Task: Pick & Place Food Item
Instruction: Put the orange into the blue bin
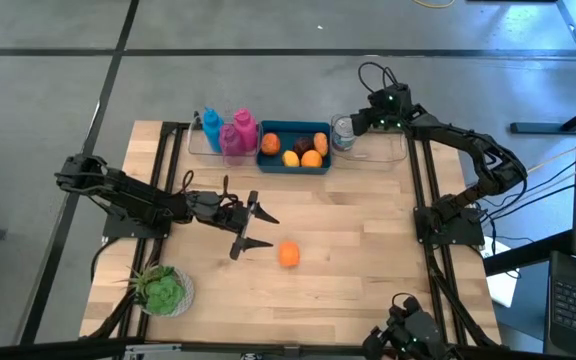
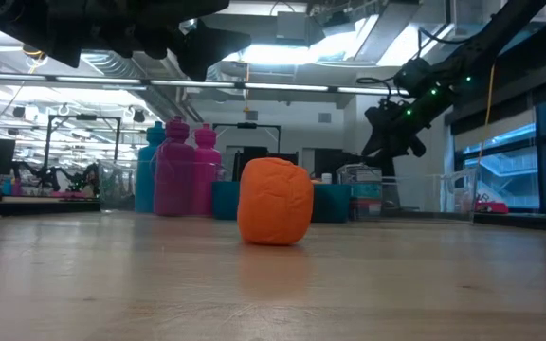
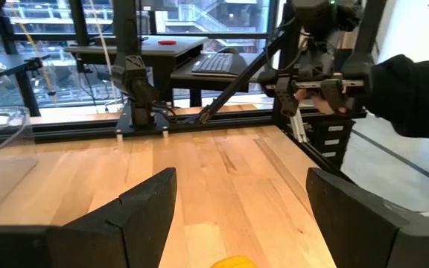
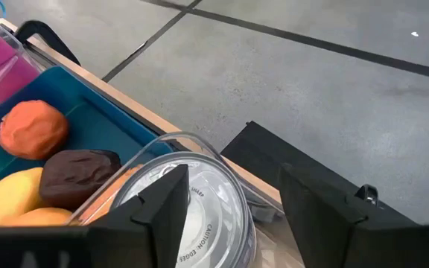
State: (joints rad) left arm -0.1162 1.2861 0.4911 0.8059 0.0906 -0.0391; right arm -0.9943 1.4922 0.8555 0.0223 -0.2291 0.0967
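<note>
An orange food item rests on the wooden table, and it fills the middle of the low view. My left gripper hangs open and level just left of it. Only a yellow-orange sliver of the item shows below and between the left fingers. At the far edge, a blue bin holds several food pieces. My right gripper stands open, slanting down over a round silver-topped container beside the bin. Whether its fingers touch the container, I cannot tell.
Pink and blue bottles stand in a clear tray left of the bin. A green leafy item lies at the near left corner. A person's dark sleeve shows beyond the table's right edge. Bare wood lies around the orange item.
</note>
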